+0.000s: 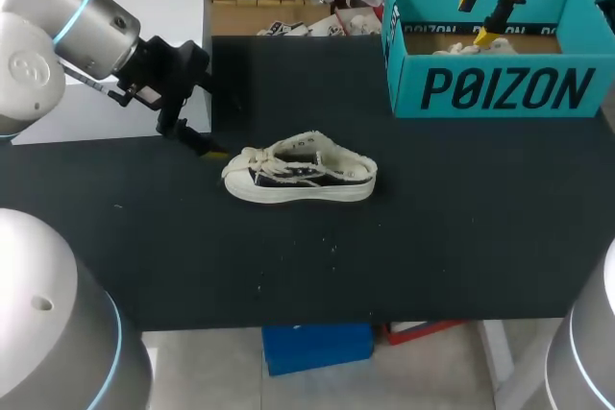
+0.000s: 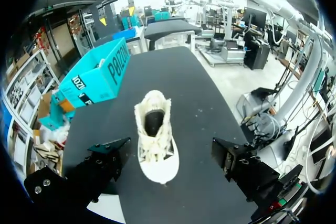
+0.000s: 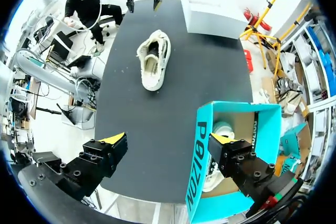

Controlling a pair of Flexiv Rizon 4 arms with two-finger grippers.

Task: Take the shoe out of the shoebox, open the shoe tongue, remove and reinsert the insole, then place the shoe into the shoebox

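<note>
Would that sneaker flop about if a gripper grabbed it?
The shoe likely holds its shape below: its thick pale sole looks stiff. The fabric upper and loose laces would probably crumple if pinched. Resting flat, it should slide, not roll.

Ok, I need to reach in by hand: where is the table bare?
Bare: the table strip between the shoe and the near edge, and the stretch between shoe and shoebox. Crowded: at the shoe's toe, where the left gripper sits.

Rounded silver arms [image 1: 38, 55] ringed with light-blue bands carry black, screw-studded fingers [image 3: 97, 161] with yellow tips.
</note>
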